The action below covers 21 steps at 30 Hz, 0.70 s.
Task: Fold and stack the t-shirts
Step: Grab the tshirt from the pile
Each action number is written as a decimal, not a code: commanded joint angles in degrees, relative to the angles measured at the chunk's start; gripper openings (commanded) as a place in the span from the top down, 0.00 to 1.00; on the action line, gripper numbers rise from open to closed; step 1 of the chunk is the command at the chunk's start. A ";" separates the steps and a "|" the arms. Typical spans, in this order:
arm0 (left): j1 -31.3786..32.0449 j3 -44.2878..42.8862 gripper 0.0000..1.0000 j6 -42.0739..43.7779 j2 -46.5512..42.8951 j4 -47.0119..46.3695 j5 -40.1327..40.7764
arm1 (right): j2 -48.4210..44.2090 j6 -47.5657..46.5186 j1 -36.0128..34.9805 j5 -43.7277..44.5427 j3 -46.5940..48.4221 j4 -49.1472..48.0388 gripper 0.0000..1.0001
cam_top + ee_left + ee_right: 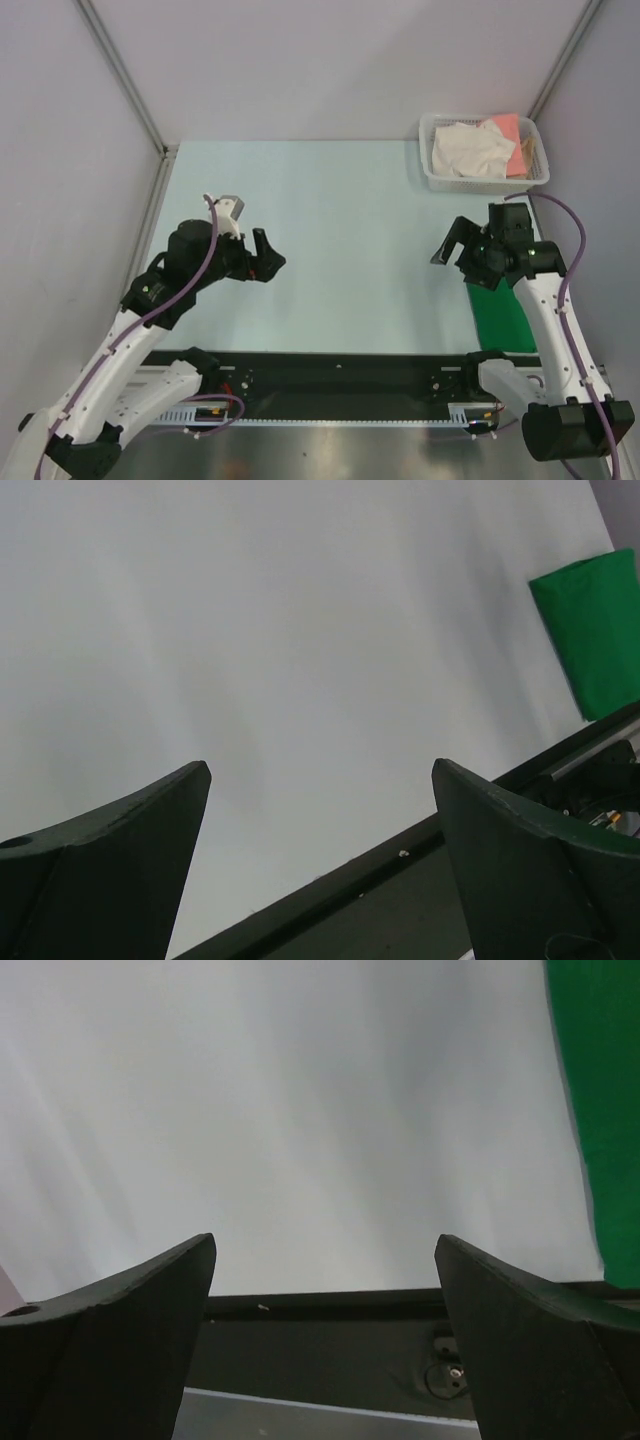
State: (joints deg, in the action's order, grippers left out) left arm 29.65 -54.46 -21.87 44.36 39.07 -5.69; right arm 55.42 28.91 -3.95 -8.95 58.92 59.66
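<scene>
With one dark green t-shirt (497,318) lying as a flat rectangle at the near right of the bench (340,230), partly hidden under the right arm, the step in hand is judged to be the fetching of another shirt from the white lattice basket (480,182) at the far right corner. There the cream-white t-shirt (468,150) is seen crumpled on top, with the salmon-pink t-shirt (508,130) tucked behind it. The cream one would best be pinched at a raised fold, so that the pink one is not dragged along, then lifted clear of the basket wall and spread flat on the open middle of the bench before any fold is made. The left end effector (268,252) is held above the bare bench, fully released, with nothing between its fingers. The right end effector (450,242) is likewise spread wide and empty, poised between the basket and the green shirt, touching neither.
</scene>
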 commanded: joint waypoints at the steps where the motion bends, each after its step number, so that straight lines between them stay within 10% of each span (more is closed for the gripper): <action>1: 0.41 -2.24 0.00 0.95 -1.46 0.93 0.95 | 4.24 0.71 1.91 1.66 4.88 -9.63 0.00; 15: 0.41 -3.29 0.00 0.07 2.83 -1.62 -0.11 | 39.13 -0.52 17.03 7.37 29.22 -39.77 0.22; 21: 0.41 -2.24 0.00 -1.42 4.95 -3.73 0.42 | 60.13 -0.25 18.10 3.51 50.04 -37.07 0.38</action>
State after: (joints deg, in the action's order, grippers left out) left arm 29.67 -55.00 -22.24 49.28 38.26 -5.72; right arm 109.12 28.84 14.37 -3.07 102.24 24.56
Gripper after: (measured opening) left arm 0.996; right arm 0.644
